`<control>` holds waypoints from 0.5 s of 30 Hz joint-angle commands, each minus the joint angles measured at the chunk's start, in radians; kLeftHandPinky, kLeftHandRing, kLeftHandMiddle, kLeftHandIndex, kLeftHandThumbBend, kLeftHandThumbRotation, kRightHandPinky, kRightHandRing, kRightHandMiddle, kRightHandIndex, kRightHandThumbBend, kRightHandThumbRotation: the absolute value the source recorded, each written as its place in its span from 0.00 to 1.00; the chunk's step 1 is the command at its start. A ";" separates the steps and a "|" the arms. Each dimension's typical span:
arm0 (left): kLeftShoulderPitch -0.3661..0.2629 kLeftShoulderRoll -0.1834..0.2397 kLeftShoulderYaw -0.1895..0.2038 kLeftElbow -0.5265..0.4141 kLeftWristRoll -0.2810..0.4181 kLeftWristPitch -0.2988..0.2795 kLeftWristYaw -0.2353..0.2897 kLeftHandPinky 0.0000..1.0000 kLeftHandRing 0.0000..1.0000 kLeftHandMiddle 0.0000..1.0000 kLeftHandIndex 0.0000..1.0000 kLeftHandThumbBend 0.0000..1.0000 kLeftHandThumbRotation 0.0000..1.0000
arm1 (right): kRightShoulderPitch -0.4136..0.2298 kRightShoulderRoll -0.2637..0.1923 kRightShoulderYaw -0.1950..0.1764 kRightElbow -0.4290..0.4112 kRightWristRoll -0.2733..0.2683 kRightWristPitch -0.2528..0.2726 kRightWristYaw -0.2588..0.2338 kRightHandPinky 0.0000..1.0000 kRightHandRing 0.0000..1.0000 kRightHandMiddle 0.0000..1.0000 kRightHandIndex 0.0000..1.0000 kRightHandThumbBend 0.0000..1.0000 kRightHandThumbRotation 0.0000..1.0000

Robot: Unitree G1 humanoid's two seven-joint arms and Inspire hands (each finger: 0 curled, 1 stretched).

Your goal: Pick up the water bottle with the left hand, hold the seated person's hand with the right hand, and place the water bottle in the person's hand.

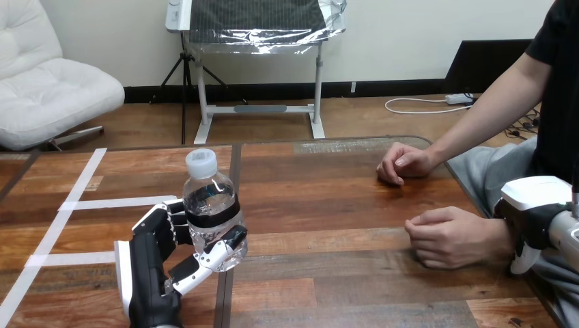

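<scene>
A clear water bottle (212, 208) with a white cap and a black label band is held upright over the table's left half. My left hand (146, 273) is shut on it, fingers curled round its left side and thumb across its lower front. I cannot tell whether its base touches the table (328, 205). The person's nearer hand (447, 236) rests loosely curled on the table at the right. My right hand (531, 217) wraps over that hand's wrist, with a white-shelled digit curling down its near side. The person's farther hand (403, 164) lies in a fist further back.
White tape lines (82, 203) cross the table's left part. Bare wood lies between the bottle and the person's nearer hand. The table's right edge runs just behind the person's hands.
</scene>
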 commanded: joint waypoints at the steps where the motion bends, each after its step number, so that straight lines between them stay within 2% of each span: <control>1: -0.062 -0.021 -0.012 -0.066 0.015 -0.004 0.003 0.44 0.42 0.44 0.50 0.61 0.00 | -0.020 0.032 0.016 0.006 0.008 -0.028 -0.009 0.17 0.27 0.42 0.74 0.66 0.00; 8: -0.069 -0.024 -0.016 -0.064 0.008 -0.002 -0.003 0.43 0.42 0.44 0.49 0.62 0.00 | -0.030 0.028 -0.012 -0.011 0.037 -0.016 0.000 0.22 0.33 0.47 0.65 0.66 0.00; 15: -0.081 -0.023 -0.022 -0.060 0.023 0.001 0.003 0.43 0.42 0.44 0.49 0.61 0.00 | -0.044 0.011 -0.032 -0.017 0.063 -0.053 -0.023 0.24 0.35 0.47 0.55 0.67 0.00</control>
